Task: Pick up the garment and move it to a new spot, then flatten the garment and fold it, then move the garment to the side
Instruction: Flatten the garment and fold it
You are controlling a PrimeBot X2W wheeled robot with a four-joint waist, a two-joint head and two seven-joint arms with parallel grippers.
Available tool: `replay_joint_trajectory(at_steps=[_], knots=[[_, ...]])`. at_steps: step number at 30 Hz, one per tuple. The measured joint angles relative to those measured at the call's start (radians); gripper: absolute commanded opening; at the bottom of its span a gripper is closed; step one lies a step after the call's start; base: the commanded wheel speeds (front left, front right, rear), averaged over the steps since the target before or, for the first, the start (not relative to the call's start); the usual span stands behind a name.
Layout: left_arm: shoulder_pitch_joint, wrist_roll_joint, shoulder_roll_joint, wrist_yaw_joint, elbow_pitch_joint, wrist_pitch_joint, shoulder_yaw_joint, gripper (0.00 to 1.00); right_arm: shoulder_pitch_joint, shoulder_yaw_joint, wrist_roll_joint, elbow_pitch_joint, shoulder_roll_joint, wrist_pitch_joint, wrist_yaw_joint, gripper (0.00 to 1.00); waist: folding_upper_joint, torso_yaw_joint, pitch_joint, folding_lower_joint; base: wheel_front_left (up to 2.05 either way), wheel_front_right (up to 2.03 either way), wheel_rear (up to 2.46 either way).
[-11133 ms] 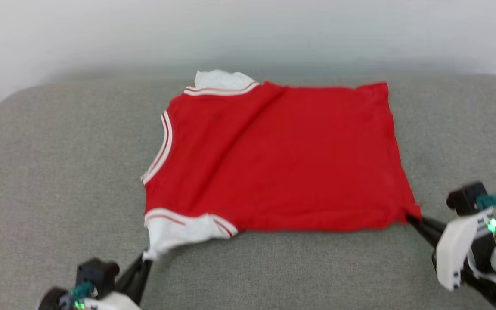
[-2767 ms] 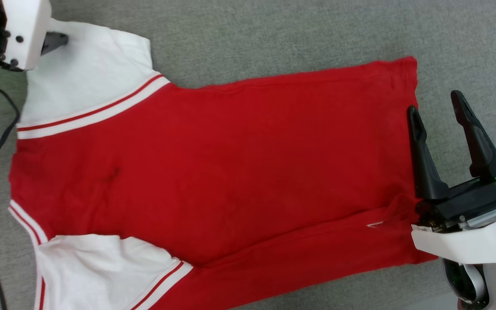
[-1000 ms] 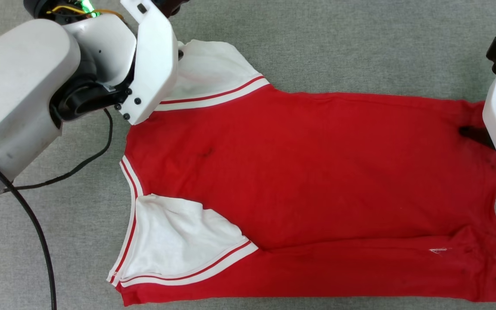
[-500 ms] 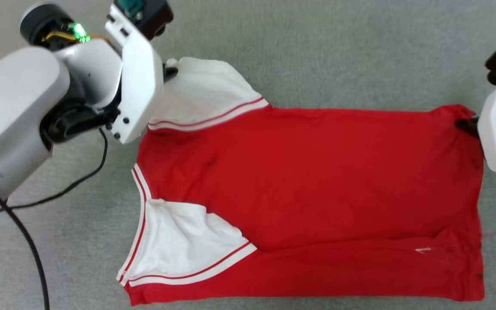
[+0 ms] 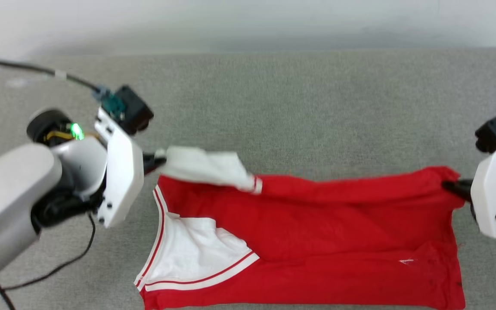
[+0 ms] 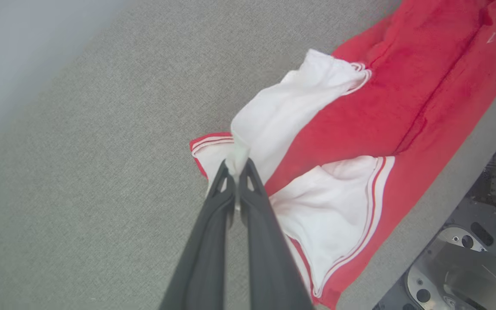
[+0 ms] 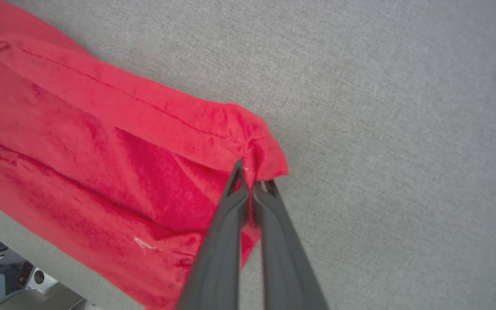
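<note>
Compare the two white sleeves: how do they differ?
The far sleeve is pinched in the left claw, held up and bunched; the near sleeve lies flat on the garment, untouched. Striped trim shows full length on the near sleeve, mostly hidden on the far sleeve. Both are white with red-striped trim.

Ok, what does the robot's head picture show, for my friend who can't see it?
A red jersey T-shirt with white sleeves lies on a grey fabric surface, its far edge lifted. The left gripper pinches the far white sleeve and the right gripper pinches the far hem corner.
</note>
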Motion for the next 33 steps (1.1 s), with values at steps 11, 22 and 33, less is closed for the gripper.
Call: replay_joint_trajectory(at_steps=[11,22,33], knots=[[0.259,-0.007,0.056,0.051,-0.078,-0.011,0.0,0.0,0.185,0.017,0.047,-0.027,-0.03,-0.091,0.0,0.0,0.0,0.005,-0.068,0.0,0.0,0.0,0.0],[0.421,0.012,0.007,0.059,0.01,-0.032,0.0,0.0,0.253,0.04,0.021,0.031,0.024,-0.128,0.0,0.0,0.0,-0.01,-0.033,0.0,0.0,0.0,0.0],[0.455,0.037,-0.009,0.115,0.022,-0.214,0.06,1.0,0.262,0.016,0.023,-0.01,0.028,-0.246,0.0,1.0,0.0,-0.01,-0.06,0.0001,0.0,0.0,0.0]])
